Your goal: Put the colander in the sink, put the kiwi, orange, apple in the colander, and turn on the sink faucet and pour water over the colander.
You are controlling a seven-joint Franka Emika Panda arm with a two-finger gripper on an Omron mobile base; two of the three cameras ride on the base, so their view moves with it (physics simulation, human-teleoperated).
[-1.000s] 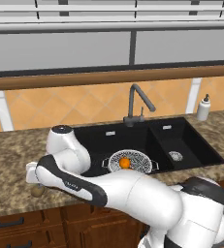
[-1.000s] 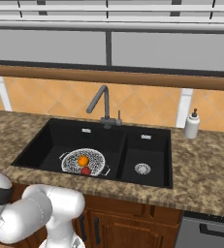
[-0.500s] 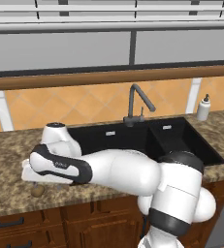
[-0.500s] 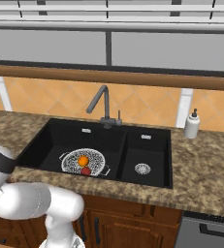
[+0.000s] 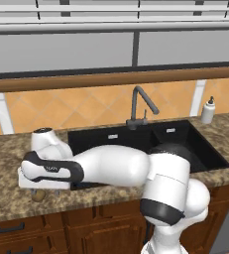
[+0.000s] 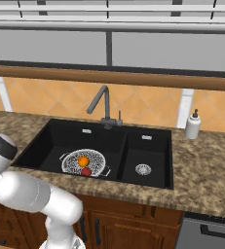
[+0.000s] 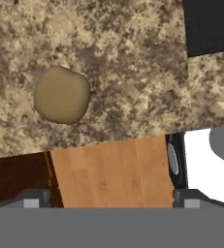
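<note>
kiwi point(image 7: 61, 95): you see it lying on the speckled worktop point(image 7: 133, 72), near its front edge; roundish, no clear long axis.
gripper point(image 7: 106, 199): released, jaws spread wide above the worktop edge, holding nothing.

A home kitchen, shown by a speckled granite desk point(image 6: 206, 165) set with a black double sink point(image 6: 128, 146), a gooseneck sink faucet point(image 6: 103, 104), a white soap bottle point(image 6: 193, 125), an orange tiled backsplash point(image 6: 143, 104), wooden cabinets point(image 6: 114, 226) below, a wide window point(image 6: 109, 48) above
</note>
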